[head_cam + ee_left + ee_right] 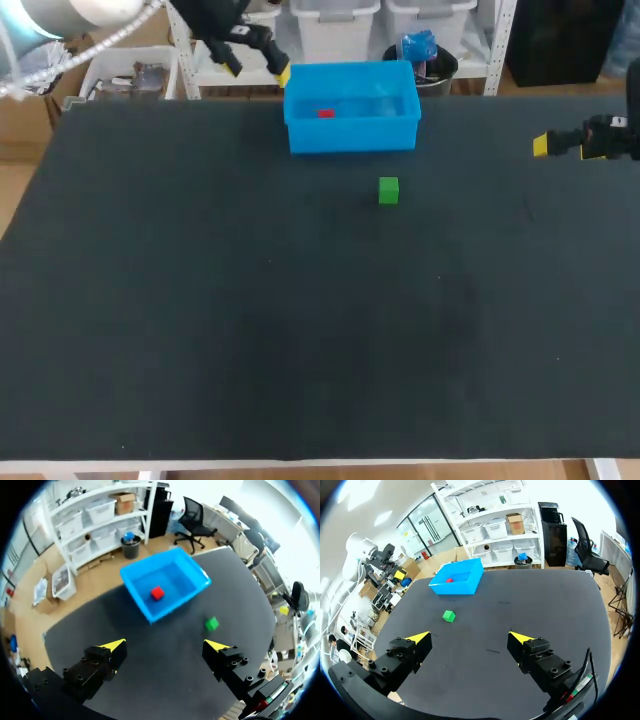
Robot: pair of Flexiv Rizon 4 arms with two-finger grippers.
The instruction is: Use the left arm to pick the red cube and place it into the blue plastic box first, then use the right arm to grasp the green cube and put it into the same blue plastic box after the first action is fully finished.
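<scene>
Left gripper (pixel 258 70) is held open, empty, near the blue plastic box (pixel 350 135), red cube (pixel 325 113) is seen inside it, green cube (pixel 388 190) is seen on the table (pixel 200 300) just in front, right gripper (pixel 470 637) likewise open

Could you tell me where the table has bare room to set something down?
The near half of the table is bare, as is either side of the green cube. Crowded only at the far edge: the blue box holding the red cube, the left gripper by its corner.
</scene>
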